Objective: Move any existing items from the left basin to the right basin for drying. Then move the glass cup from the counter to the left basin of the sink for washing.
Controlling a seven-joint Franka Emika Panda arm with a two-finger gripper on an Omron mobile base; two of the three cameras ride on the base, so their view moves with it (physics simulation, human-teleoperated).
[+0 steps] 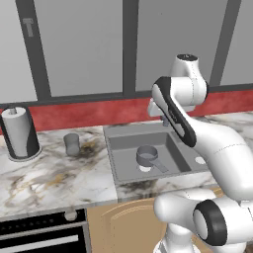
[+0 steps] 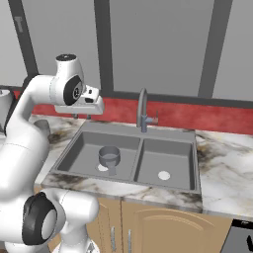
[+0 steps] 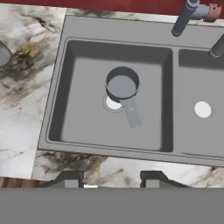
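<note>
We were in a kitchen, and a rendered one, its surfaces flat and smooth. The grey double-basin sink [image 2: 190,163] told us so first: two recesses split by a thin divider, a tall curved faucet [image 2: 143,111] rising behind it. Around the sink ran a white marble-look counter [image 1: 44,178] with brown and grey veins. Below the sink we saw tan cabinet doors [image 2: 163,227], and behind it a red backsplash [image 2: 197,114] under grey wall panels. Left of the sink stood a paper towel roll [image 1: 19,132] in a dark holder. A small saucepan [image 3: 122,85] sat in the sink's left half. Below the counter, left of the sink, was a black oven front [image 1: 39,234].
</note>
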